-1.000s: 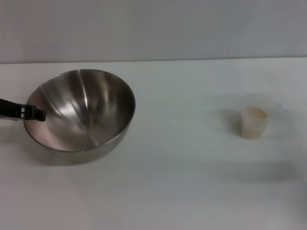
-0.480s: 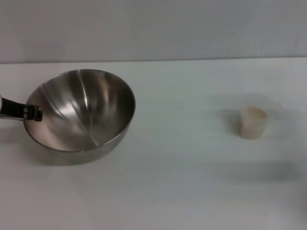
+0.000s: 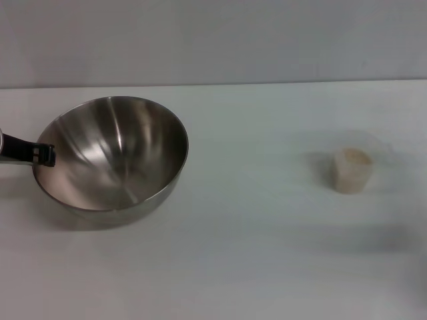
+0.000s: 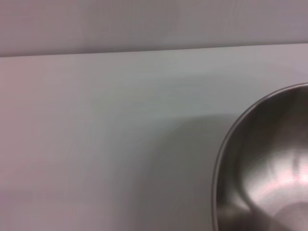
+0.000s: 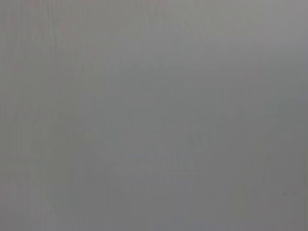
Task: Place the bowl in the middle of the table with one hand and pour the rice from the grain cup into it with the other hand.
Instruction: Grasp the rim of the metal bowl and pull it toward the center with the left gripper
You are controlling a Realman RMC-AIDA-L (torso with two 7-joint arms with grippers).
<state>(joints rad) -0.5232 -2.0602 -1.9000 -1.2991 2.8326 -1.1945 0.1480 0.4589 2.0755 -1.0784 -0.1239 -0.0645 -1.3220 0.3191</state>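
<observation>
Left gripper [image 3: 45, 156] stays at bowl [image 3: 113, 155] rim at frame left; claw state, we cannot tell. Bowl stiff, slick: we'd pinch thin rim.

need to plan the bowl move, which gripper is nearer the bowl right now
Left. The left gripper sits at the bowl's left rim. The right gripper appears in no view, so it is farther off.

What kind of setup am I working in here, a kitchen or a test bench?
Probably a test bench: a bare white table against a blank wall, holding only a steel bowl and a grain cup of rice. The left hand is at the bowl's rim.
</observation>
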